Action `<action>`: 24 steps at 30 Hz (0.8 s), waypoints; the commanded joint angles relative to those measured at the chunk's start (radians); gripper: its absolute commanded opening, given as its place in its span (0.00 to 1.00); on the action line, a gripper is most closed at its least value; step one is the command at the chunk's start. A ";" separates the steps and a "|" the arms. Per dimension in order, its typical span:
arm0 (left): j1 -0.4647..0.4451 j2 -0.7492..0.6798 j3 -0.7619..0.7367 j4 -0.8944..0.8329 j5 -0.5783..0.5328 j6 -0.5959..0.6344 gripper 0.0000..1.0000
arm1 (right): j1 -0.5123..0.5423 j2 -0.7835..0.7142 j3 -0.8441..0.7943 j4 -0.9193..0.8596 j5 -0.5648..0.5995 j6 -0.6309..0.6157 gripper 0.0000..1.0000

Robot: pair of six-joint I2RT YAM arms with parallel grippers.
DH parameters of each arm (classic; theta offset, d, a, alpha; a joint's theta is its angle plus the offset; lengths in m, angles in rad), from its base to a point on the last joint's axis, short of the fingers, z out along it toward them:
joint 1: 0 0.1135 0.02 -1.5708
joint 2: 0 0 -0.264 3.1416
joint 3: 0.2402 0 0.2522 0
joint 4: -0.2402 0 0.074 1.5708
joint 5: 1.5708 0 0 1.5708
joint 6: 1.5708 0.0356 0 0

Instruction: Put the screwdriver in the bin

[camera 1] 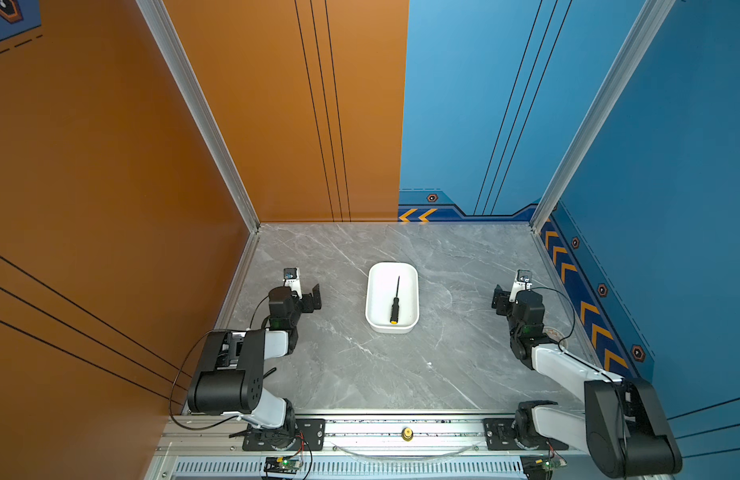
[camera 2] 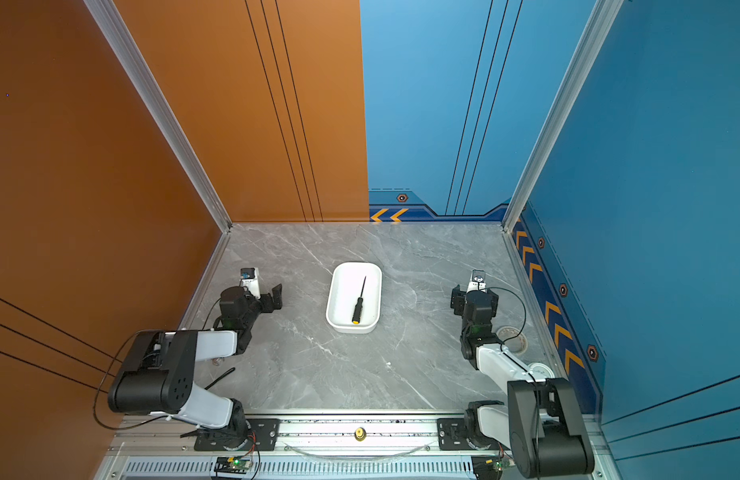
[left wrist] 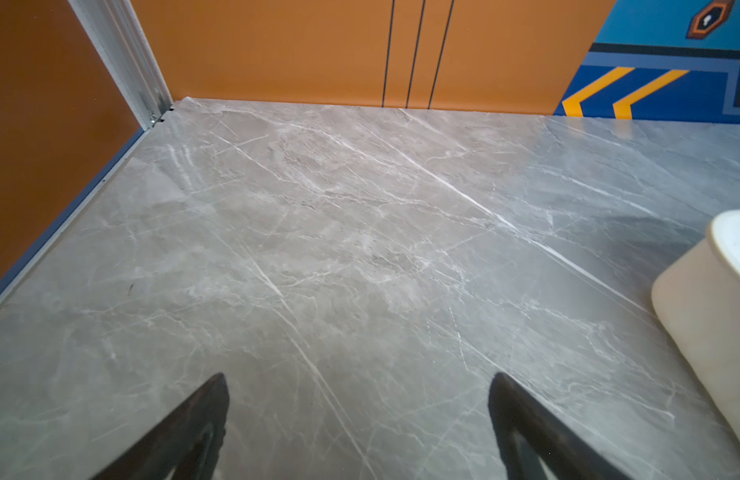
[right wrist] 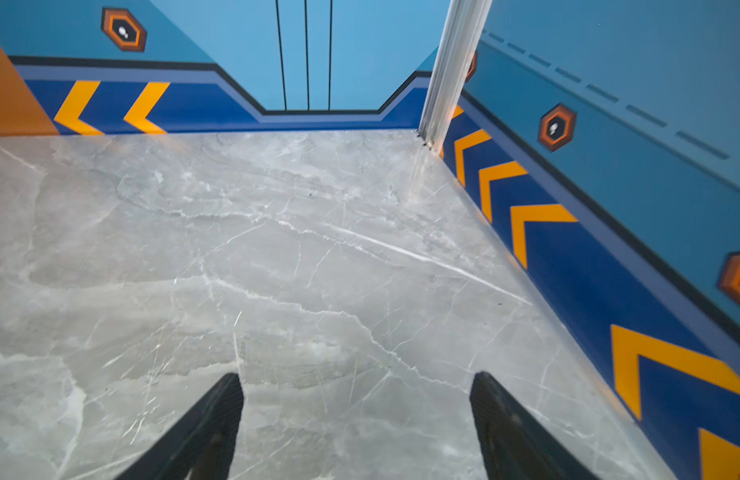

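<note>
Since the screwdriver (camera 1: pixel 395 300) (camera 2: pixel 358 300) is what I'm after, I check it first. In both top views it lies flat on the floor of the bin (camera 1: pixel 410 286) (camera 2: pixel 344 286), running along the bin's length at a slight slant. Its yellow-orange butt cap is close to the near end wall and its thin dark shaft points toward the far end. I can't tell whether the cap touches that wall. The bin, a shallow white tray with rounded corners, stands on the grey marble-look counter (camera 1: pixel 360 365) about midway between the left and right edges, its long sides running from the near edge toward the far one. My left gripper (left wrist: pixel 360 377) sits to the left of the bin, apart from it and closer to the counter's left edge. Through its wrist camera I see the two dark fingers spread wide over bare counter, gripping nothing, with one rounded corner of the bin at the side of that picture. My right gripper (right wrist: pixel 358 375) sits on the other side, well apart from the bin and near the counter's right edge, facing the far right corner. Its fingers also stand wide apart and hold nothing. In a top view a round pale object (camera 2: pixel 511 337) lies on the counter near the right edge, partly hidden behind the right arm (camera 2: pixel 497 357); I can't make out what it is.
</note>
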 commanded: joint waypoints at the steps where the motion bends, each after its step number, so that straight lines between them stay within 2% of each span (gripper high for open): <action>1: -0.010 0.028 -0.031 0.105 0.014 0.048 0.98 | -0.005 0.077 -0.048 0.236 -0.093 0.029 0.84; 4: -0.010 0.031 -0.032 0.112 0.001 0.043 0.98 | -0.006 0.169 -0.081 0.399 -0.103 0.034 0.83; 8: -0.009 0.032 -0.026 0.104 -0.007 0.041 0.98 | -0.003 0.315 -0.074 0.530 -0.128 0.021 0.83; 12: -0.013 0.032 -0.023 0.096 -0.017 0.040 0.98 | -0.007 0.299 -0.036 0.423 -0.135 0.023 0.84; 18: -0.018 0.032 -0.021 0.089 -0.052 0.035 0.98 | -0.045 0.304 0.027 0.313 -0.228 0.041 0.87; 21: -0.018 0.031 -0.022 0.090 -0.071 0.029 0.98 | -0.051 0.304 0.027 0.313 -0.233 0.046 0.92; 22: -0.019 0.031 -0.021 0.089 -0.072 0.029 0.98 | -0.051 0.304 0.028 0.313 -0.233 0.047 1.00; 24: -0.019 0.032 -0.022 0.089 -0.073 0.029 0.98 | -0.050 0.304 0.027 0.313 -0.231 0.045 1.00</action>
